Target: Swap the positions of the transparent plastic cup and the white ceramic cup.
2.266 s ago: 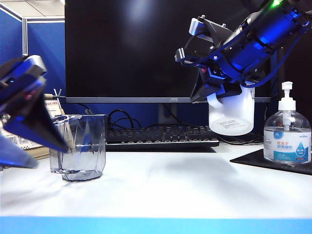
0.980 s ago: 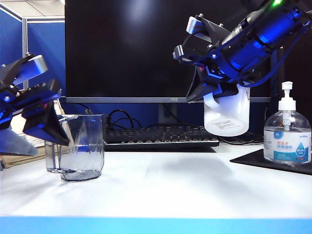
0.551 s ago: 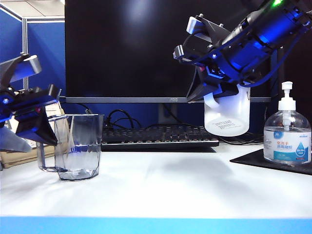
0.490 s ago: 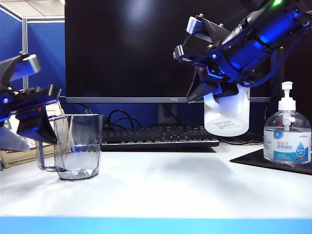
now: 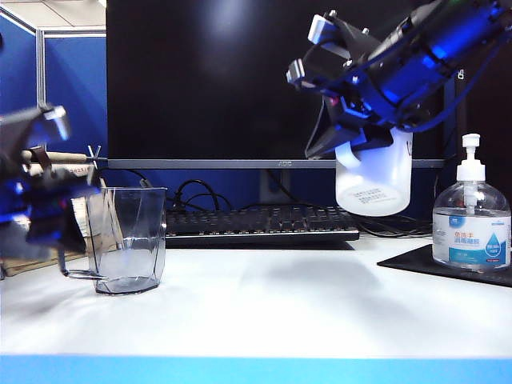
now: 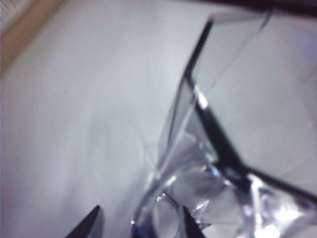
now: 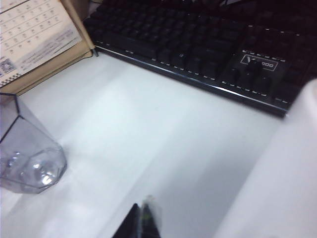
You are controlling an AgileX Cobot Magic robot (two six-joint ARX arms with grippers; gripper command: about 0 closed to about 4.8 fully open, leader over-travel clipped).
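1. Centrally, the dark monitor (image 5: 216, 80) fills most of the background in the exterior view, above the white table (image 5: 280, 312).
2. The black keyboard (image 5: 264, 222) lies at the rear of the table under the monitor; the right wrist view shows it (image 7: 208, 44) along the table's far edge.
3. The right gripper (image 5: 360, 144), on the blue-lit arm entering from the upper right of the exterior view, hangs above the table in front of the monitor. Its jaws are clamped on the white ceramic cup (image 5: 374, 182), which is carried clear of the table, upright with a slight tilt, small dark print on its underside. In the right wrist view the cup is only a pale blur at one edge (image 7: 292, 173).
4. The left gripper (image 5: 48, 224) is at the left edge of the exterior view, blurred, beside the handle side of the transparent plastic cup (image 5: 128, 238). In the left wrist view its two dark fingertips (image 6: 89, 225) stand apart on either side of the cup's clear handle (image 6: 166, 218); whether they press it cannot be told.
5. The transparent plastic cup stands upright on the table at the left, well apart from the raised white cup.
6. A clear pump bottle (image 5: 471, 216) with a blue label stands at the far right on a dark mat (image 5: 448, 268).
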